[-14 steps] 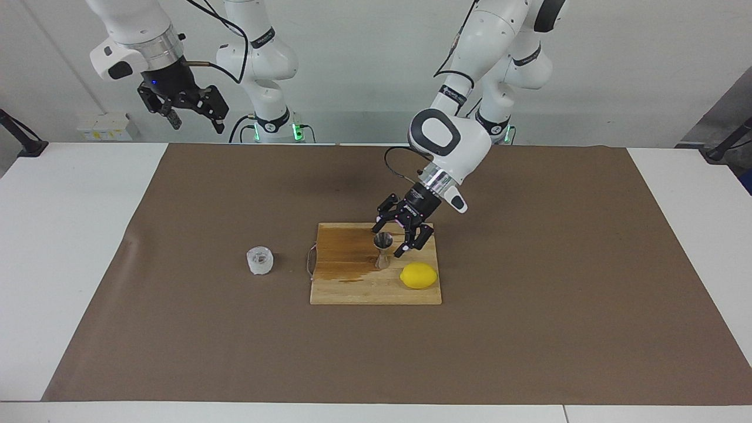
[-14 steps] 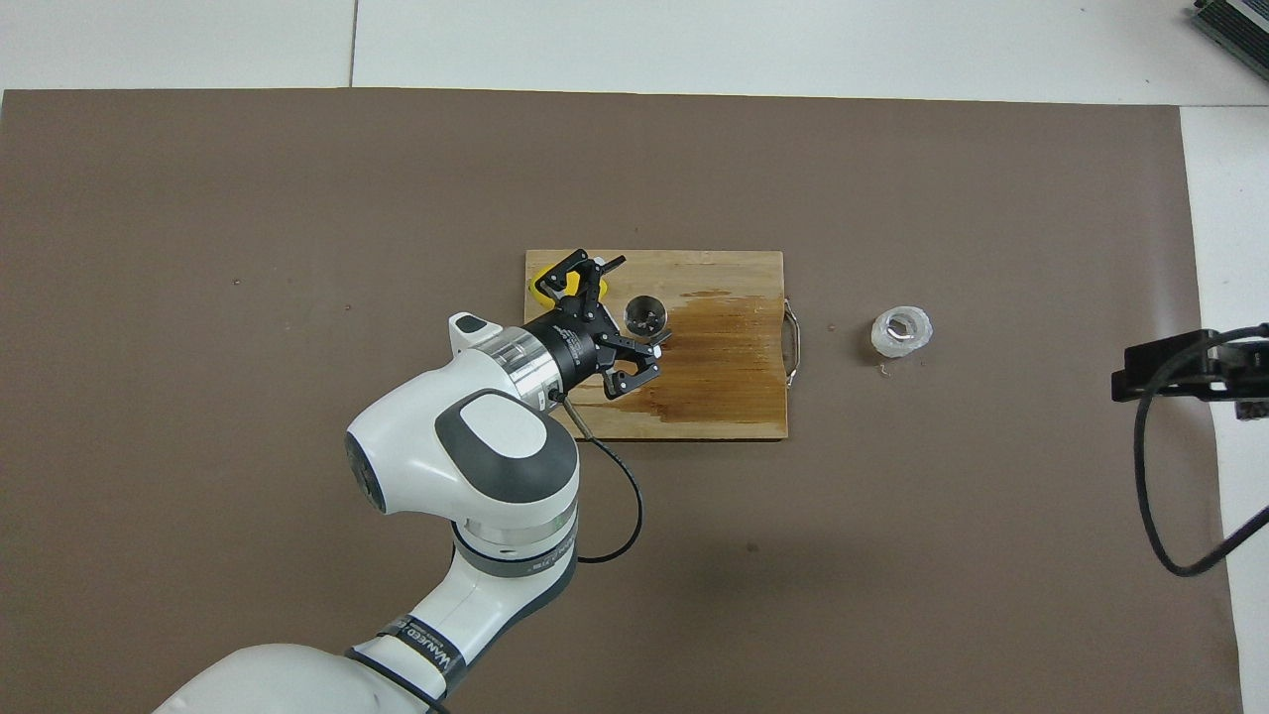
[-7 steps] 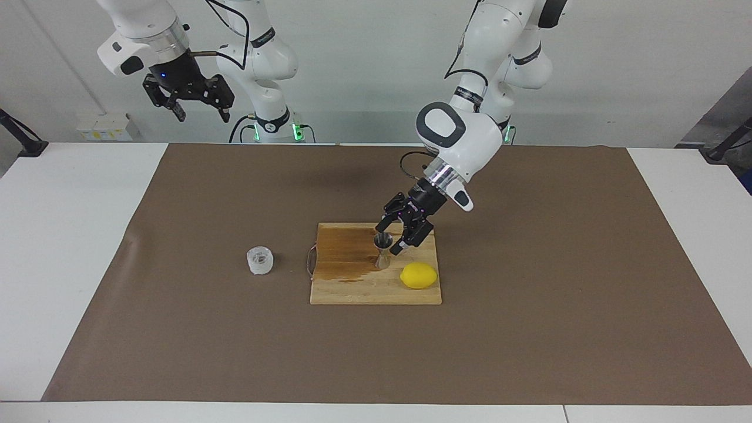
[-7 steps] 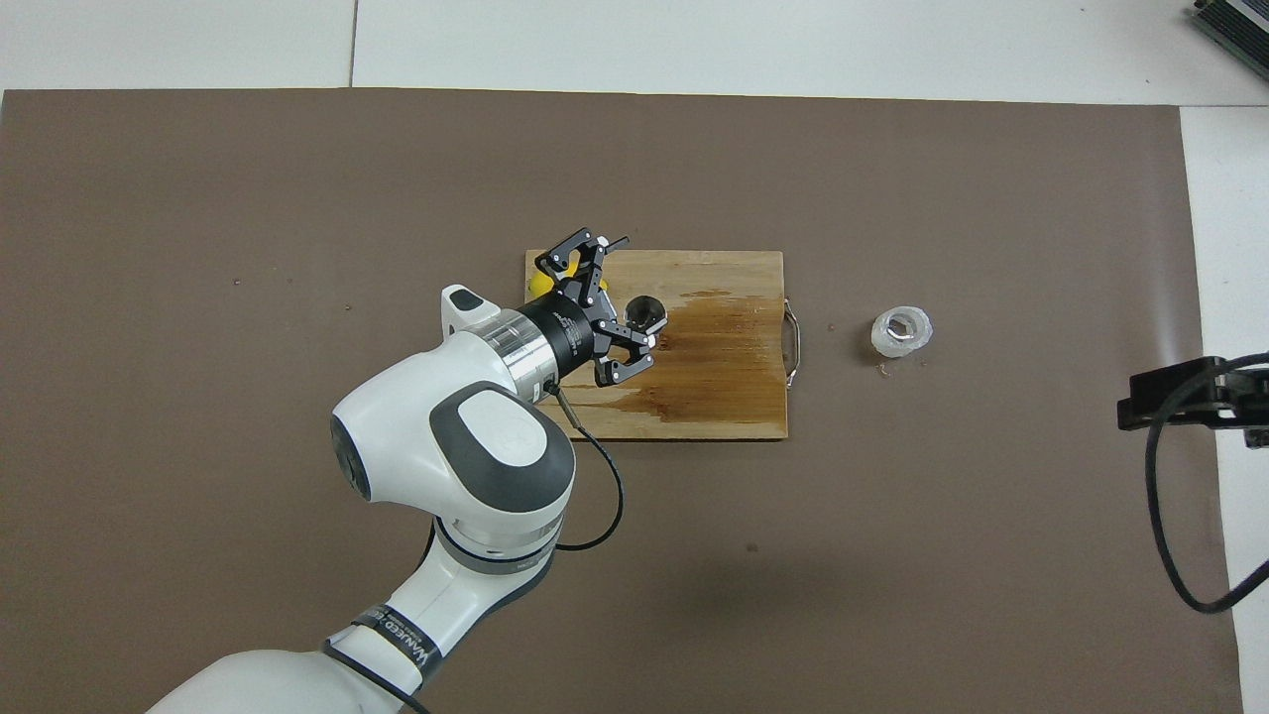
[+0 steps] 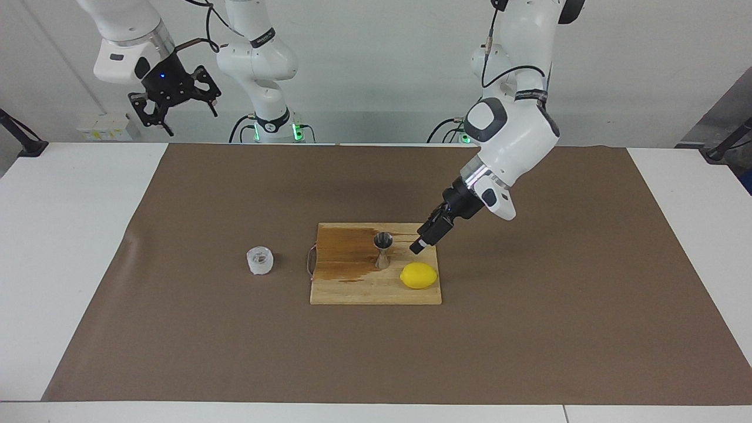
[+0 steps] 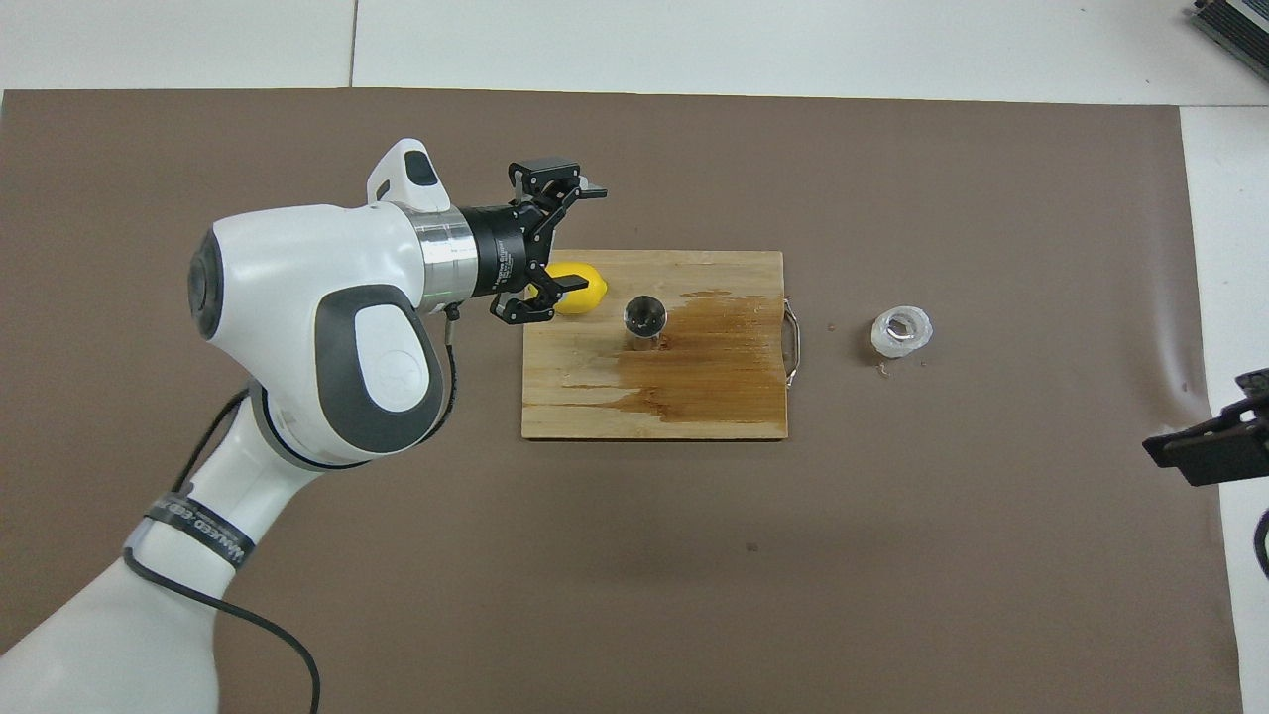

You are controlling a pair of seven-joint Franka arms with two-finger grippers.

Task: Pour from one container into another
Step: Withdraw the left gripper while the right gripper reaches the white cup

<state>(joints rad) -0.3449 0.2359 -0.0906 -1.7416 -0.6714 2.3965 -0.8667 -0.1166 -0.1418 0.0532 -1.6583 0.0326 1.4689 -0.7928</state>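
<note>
— The left gripper point(image 5: 418, 245) has pulled away from the jigger point(image 5: 383, 249) since a second ago; it was right up against it, and now it hangs over the corner of the board point(image 5: 352, 291) at the left arm's end, clear of it.

— Fingers?

— Spread wide in the overhead view, with nothing between them. The lemon point(image 5: 418, 275) shows just under them there.

— And the jigger itself?

— Upright on the board, about the middle, at the edge of a dark wet patch point(image 5: 343, 252) that runs toward the right arm's end. The lemon lies just beside it on the board, toward the left arm's end and a bit farther from the robots.

— The cup?

— The cup point(image 5: 259, 261) sits on the brown mat point(image 5: 529, 329), off the board, toward the right arm's end, near the board's metal handle point(image 5: 309, 262) but apart from it. Nobody's touching it.

— The right arm?

— It has swung a little; the right gripper point(image 5: 170, 103) is high up over the table's edge by the robots at its own end, fingers apart, holding nothing.
</note>
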